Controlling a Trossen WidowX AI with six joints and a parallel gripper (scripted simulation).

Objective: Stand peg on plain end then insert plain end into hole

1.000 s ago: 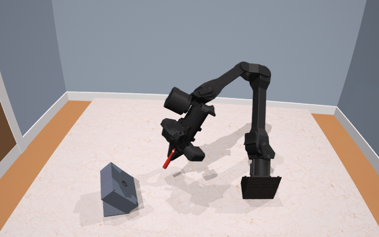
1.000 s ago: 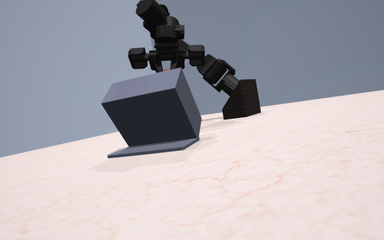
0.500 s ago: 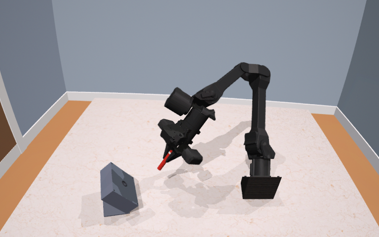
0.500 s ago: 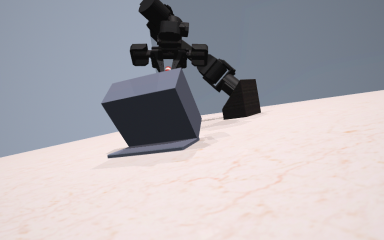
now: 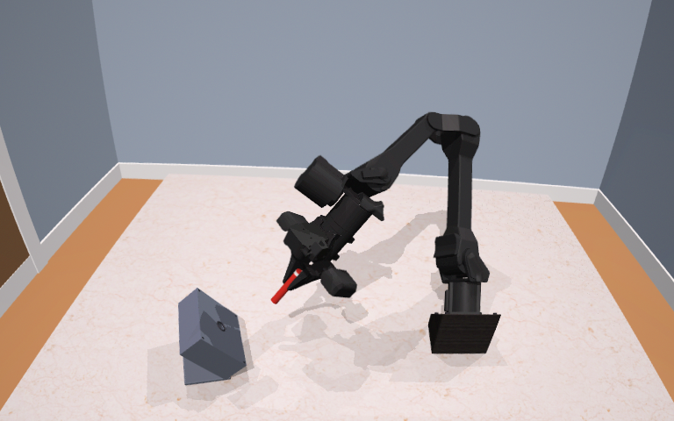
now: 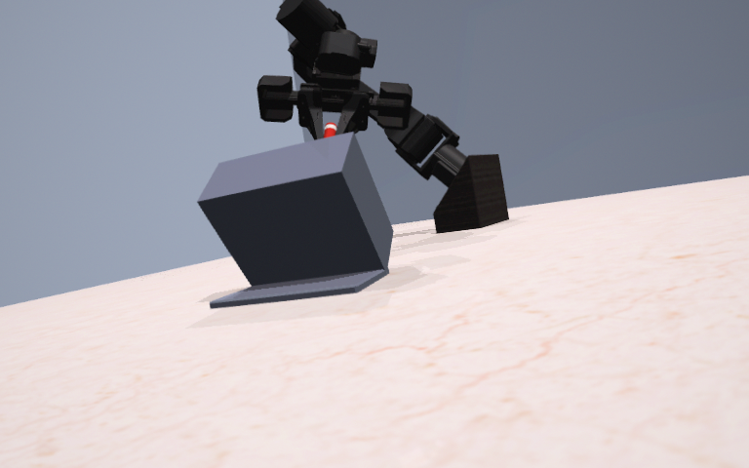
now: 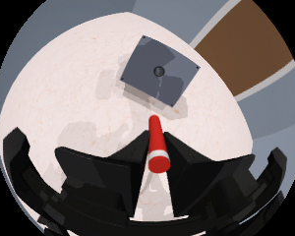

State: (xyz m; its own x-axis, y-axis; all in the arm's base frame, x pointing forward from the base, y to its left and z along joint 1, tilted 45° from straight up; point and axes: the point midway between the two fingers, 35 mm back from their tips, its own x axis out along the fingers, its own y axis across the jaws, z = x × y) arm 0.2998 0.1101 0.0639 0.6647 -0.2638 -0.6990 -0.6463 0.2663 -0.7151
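The tool (image 5: pixel 295 285) (image 6: pixel 329 136) (image 7: pixel 155 136), nearly closed, pinches the white-banded red peg (image 5: pixel 285 287) (image 6: pixel 329 131) (image 7: pixel 156 139) above the worktop (image 5: pixel 121 271) (image 6: pixel 483 359) (image 7: pixel 49 88), apart from the sloped panel (image 5: pixel 212 331) (image 6: pixel 303 231) (image 7: pixel 143 64).

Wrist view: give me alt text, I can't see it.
The tool grips a red peg, white-banded end nearest the camera, plain end pointing toward a gray sloped panel. The peg is outside the panel's round hole.

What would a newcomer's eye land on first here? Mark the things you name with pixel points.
Likely the red peg (image 5: pixel 285 287) (image 6: pixel 330 133) (image 7: pixel 156 135), bright between the fingers of the black gripper (image 5: pixel 298 279) (image 6: pixel 330 136) (image 7: pixel 155 136), held tilted, clear of the table. Next, the blue-grey sloped panel (image 5: pixel 214 350) (image 6: pixel 303 231) (image 7: pixel 143 66) ahead of it, with one dark round hole (image 5: pixel 221 325) (image 7: pixel 158 72) in its face.
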